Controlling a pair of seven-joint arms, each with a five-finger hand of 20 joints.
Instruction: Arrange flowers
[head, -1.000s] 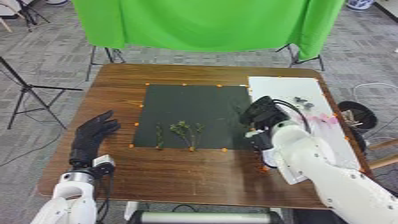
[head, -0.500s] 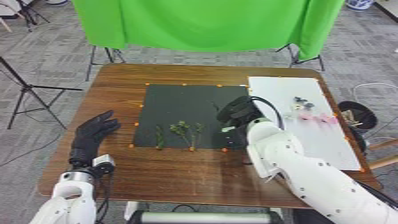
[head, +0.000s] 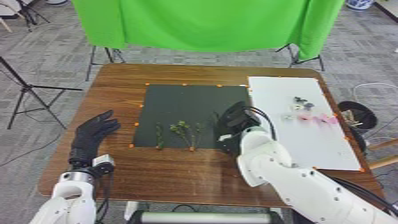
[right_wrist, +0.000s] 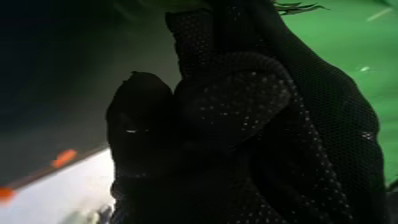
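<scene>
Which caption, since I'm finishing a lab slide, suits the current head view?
Arranging flowers: the robot's right hand over the dark mat where green sprigs lie.

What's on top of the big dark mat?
Green sprigs lie on the mat, near its edge closest to the robot. The robot's right hand covers some of the mat's right side, so what's underneath there can't be seen.

Green cloth (head: 209, 25) hangs beyond the table (head: 160, 175); at left on my remote feed, a black tripod (head: 27, 86) stands on grey floor (head: 53, 55); pale wooden bars (head: 386, 161), right edge.
</scene>
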